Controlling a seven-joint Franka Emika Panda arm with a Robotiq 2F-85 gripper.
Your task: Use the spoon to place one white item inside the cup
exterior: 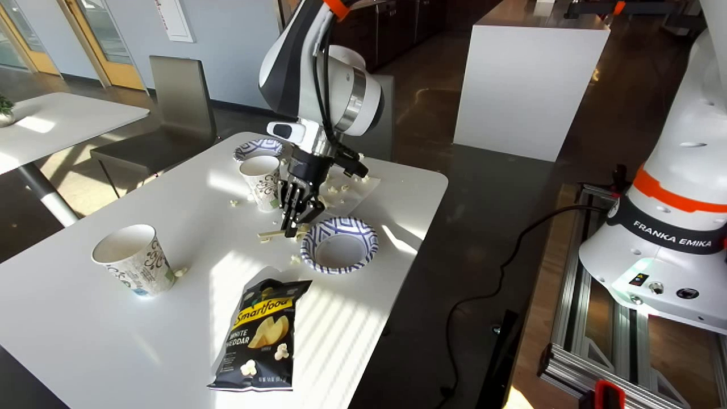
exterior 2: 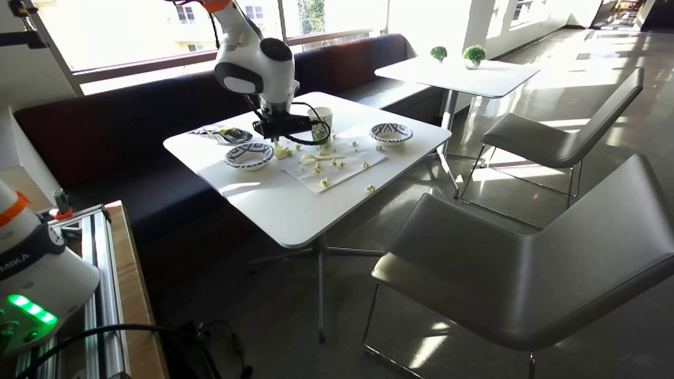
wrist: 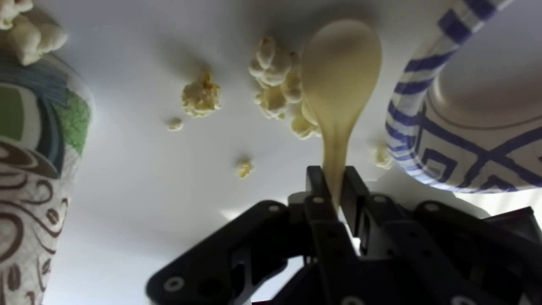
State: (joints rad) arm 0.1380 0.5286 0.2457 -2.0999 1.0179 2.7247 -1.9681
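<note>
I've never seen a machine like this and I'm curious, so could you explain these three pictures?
The machine is a robot arm ending in a two-fingered gripper. Two pictures look on from outside it; the close-up is taken from its wrist. On the white table you can see two paper cups, two blue-patterned bowls, a Smartfood bag and scattered popcorn. The gripper holds a pale spoon by its handle. In the close-up, some popcorn appears right beside the spoon's wider end.
</note>
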